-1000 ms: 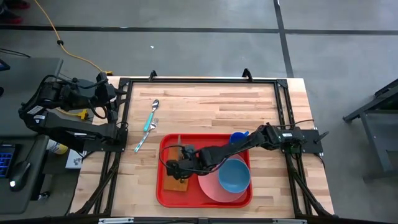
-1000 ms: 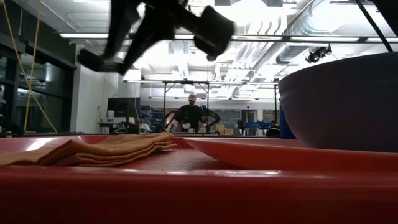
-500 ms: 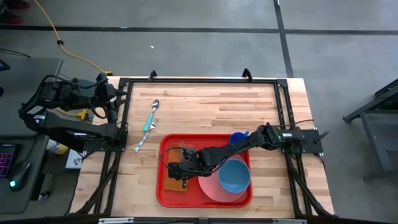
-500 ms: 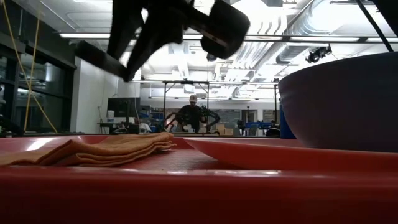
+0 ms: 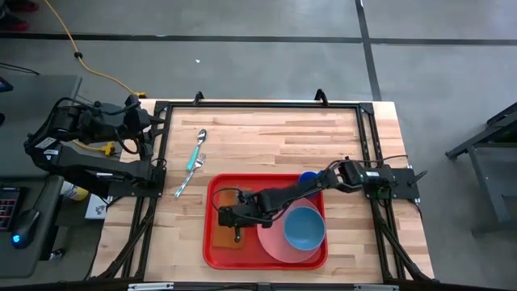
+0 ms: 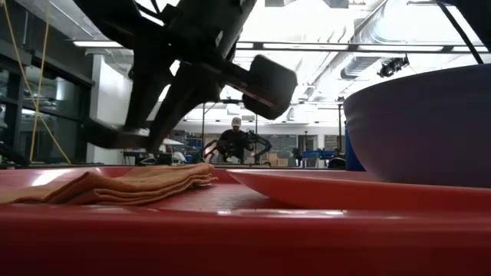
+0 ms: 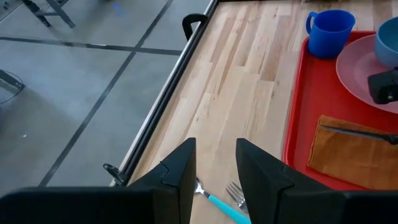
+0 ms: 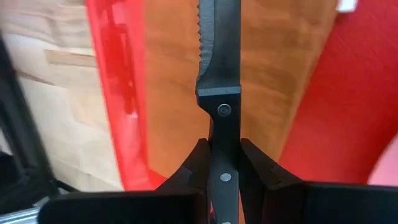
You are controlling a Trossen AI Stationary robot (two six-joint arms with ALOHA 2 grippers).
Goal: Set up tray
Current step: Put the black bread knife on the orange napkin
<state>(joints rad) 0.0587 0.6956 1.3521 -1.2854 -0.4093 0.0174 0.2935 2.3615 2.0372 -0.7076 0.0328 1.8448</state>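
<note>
The red tray (image 5: 212, 252) sits at the table's near middle and holds an orange-brown napkin (image 5: 223, 236), a pink plate (image 5: 275, 244) with a blue bowl (image 5: 304, 228), and a blue cup (image 5: 308, 178). My right gripper (image 5: 232, 217) reaches over the tray's left part, shut on a black-handled knife (image 8: 219, 50). The serrated blade points out over the napkin (image 8: 180, 74). The low view shows the folded napkin (image 6: 130, 184) lying flat on the tray, with the gripper just above it. My left gripper (image 7: 214, 171) waits open at the table's left edge. My right gripper pinches the knife's black handle (image 8: 224, 149) between its two fingers. The knife runs along the fingers and its blade (image 8: 214, 56) sticks out ahead of them over the napkin. Whether the blade touches the napkin I cannot tell.
A teal-handled spoon (image 5: 196, 151) and a fork (image 5: 184, 186) lie on the bare wood left of the tray. A black frame runs along the table's edges (image 5: 258, 103). Bare wood spreads beyond the tray toward the far edge. A person stands far back in the room (image 6: 236, 142).
My right gripper, keeping the knife, has come down toward the napkin. The napkin, plate and bowl have stayed in place.
</note>
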